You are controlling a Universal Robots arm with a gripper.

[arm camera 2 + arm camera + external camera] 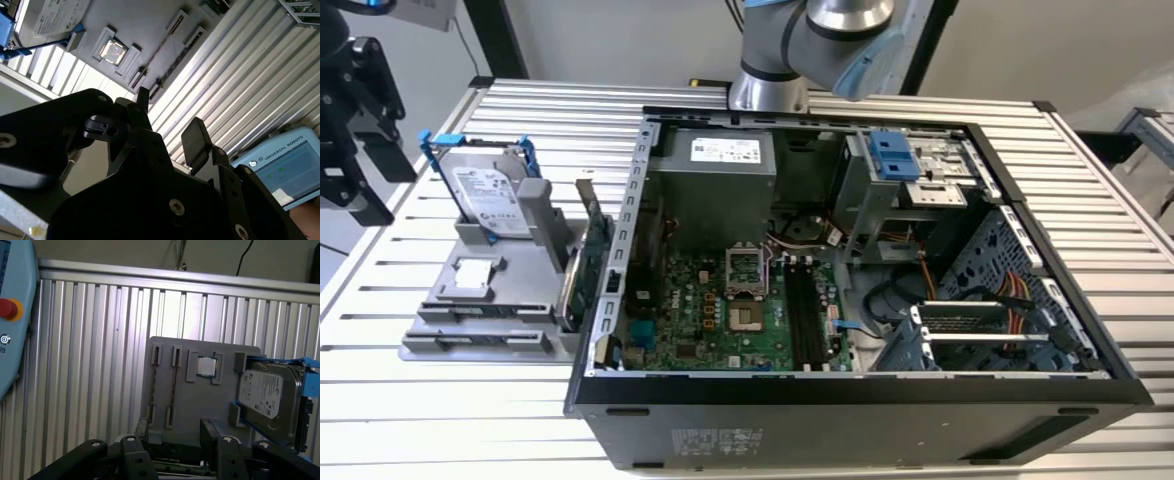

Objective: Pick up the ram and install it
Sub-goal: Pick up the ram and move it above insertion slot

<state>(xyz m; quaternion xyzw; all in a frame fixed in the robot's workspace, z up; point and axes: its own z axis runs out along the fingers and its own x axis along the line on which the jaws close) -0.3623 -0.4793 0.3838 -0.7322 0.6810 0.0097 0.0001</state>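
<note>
The ram (173, 385) shows as a thin dark stick standing on edge in a slot of the grey holder (215, 405), beside a square processor chip (207, 367). In the second wrist view the ram (160, 49) is a dark line across the holder (125, 20). In the exterior view the holder (487, 290) sits at the left of the open computer case (854, 300), and the ram's slot (480, 312) is near its front. My gripper (172, 432) (167, 120) is open and holds nothing. It hangs short of the holder's edge, in line with the ram.
A silver hard drive (491, 195) in a blue frame stands on the holder. A green expansion card (591, 262) stands between holder and case. The motherboard (720, 310) lies open in the case. A teach pendant (15, 315) sits beside the ribbed aluminium table (90, 365).
</note>
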